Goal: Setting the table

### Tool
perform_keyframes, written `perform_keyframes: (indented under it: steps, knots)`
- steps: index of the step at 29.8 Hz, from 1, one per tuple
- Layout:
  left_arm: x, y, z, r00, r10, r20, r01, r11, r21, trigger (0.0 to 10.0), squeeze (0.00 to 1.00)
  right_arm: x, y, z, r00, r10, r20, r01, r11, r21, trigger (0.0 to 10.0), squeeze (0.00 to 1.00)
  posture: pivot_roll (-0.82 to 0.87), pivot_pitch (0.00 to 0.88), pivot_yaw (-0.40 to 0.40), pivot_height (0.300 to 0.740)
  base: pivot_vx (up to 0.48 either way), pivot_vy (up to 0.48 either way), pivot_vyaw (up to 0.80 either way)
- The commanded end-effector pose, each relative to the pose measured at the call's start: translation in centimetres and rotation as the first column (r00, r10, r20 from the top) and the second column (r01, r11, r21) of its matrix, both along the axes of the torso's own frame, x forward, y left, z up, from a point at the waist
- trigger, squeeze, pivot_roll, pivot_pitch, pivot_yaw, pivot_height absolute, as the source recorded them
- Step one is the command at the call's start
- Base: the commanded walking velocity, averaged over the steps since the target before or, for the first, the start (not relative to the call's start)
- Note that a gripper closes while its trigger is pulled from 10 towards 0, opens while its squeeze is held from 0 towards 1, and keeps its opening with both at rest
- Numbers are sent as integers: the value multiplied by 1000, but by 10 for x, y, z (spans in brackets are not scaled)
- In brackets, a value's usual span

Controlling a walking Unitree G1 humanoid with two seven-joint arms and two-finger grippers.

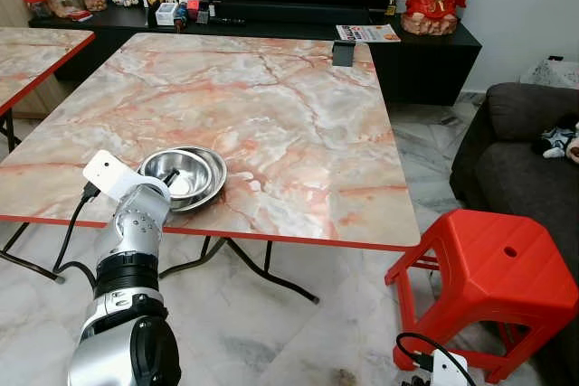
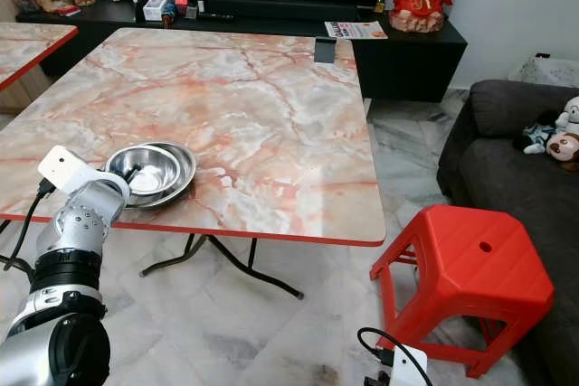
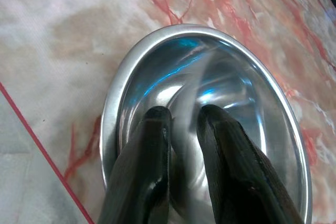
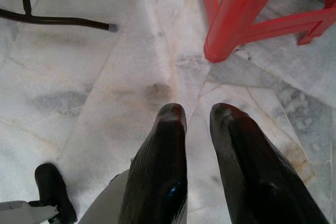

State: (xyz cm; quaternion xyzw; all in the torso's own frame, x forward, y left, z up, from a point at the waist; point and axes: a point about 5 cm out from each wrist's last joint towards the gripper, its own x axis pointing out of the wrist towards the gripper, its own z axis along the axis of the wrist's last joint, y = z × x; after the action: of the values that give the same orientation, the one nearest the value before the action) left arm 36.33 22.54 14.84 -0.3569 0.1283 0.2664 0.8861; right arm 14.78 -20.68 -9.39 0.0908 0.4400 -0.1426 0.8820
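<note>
Upright, mouth up: steel bowls (image 1: 193, 175), left gripper (image 3: 184, 116) inside.

Two nested bowls (image 1: 185, 175) sit on the desk (image 1: 298, 124) near its front edge, to my left. My left gripper (image 3: 184, 116) reaches into the upper bowl (jaws narrowly parted). A stool (image 1: 488, 277) stands on the floor (image 4: 105, 77) right of the desk, before a sofa (image 1: 525, 151).

Polished steel bowls (image 1: 185, 175), mirror-bright and reflective, sit on a surface (image 1: 298, 124) of glossy marble-patterned laminate edged in red. The left gripper (image 3: 184, 116) shows finely ribbed, glossy black fingers. A shiny red plastic stool (image 1: 484, 282) stands on the polished marble floor (image 4: 79, 72) beside a dark, matt cloth sofa (image 1: 516, 151).
</note>
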Motion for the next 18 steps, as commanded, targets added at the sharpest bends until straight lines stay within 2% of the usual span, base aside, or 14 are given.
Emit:
perform_keyframes:
  steps: [1, 11, 18]
  knots:
    - [4, 0, 11, 1000, 12, 22, -12, 1000, 21, 10000, 0, -2, -3, 0, 1000, -19, -1, 19, 1000, 0, 10000, 0, -41, 0, -6, 740, 0, 0, 0]
    - [4, 2, 13, 999, 22, 24, -23, 999, 26, 10000, 0, -1, -2, 0, 1000, -19, -1, 19, 1000, 1, 10000, 0, -42, 0, -1, 740, 0, 0, 0]
    - [4, 7, 18, 999, 38, 14, -39, 997, 66, 10000, 0, 1, -1, 0, 1000, -20, 3, 20, 1000, 3, 10000, 0, -39, 0, 0, 740, 0, 0, 0]
